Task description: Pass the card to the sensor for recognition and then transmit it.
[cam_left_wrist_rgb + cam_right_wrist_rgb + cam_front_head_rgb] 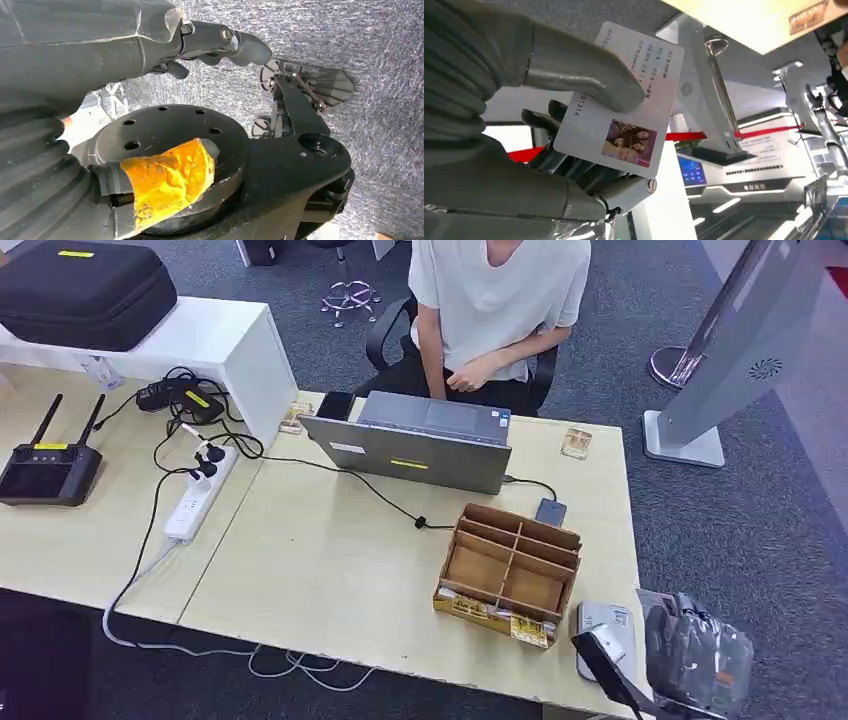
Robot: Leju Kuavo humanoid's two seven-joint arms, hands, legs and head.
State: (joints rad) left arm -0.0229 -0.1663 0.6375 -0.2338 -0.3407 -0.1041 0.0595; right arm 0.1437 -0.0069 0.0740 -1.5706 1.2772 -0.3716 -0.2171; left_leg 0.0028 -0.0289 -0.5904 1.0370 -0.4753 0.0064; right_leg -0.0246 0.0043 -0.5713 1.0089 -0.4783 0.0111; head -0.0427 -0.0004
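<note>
While the right hand [574,150] sits low off the near right corner of the pale wooden worktop [320,560], I see its grey thumb pressing a white plastic card with a small photo and printed lines [624,100] against the darker fingers [544,117] behind it, so the card is pinched and held up in the air, clear of the worktop. In the head view that same hand [700,655] shows as a plastic-wrapped silver shape at the lower right, with a dark narrow piece slanting beside it; I cannot make out the card there. Just beside it, on the worktop's near right edge, lies a small white flat device [603,625], which I cannot identify for certain. A brown cardboard divider box with open compartments [510,570] stands left of that device, with a small dark box [551,512] behind it. A grey laptop [415,440] stands open further back, and a person in a white shirt [495,300] sits behind it. A white power strip with plugs [200,495] lies to the left. The left hand [220,45] hangs over grey carpet [375,60], its dark fingers stretched out, only slightly bent, and holding nothing that I can see
</note>
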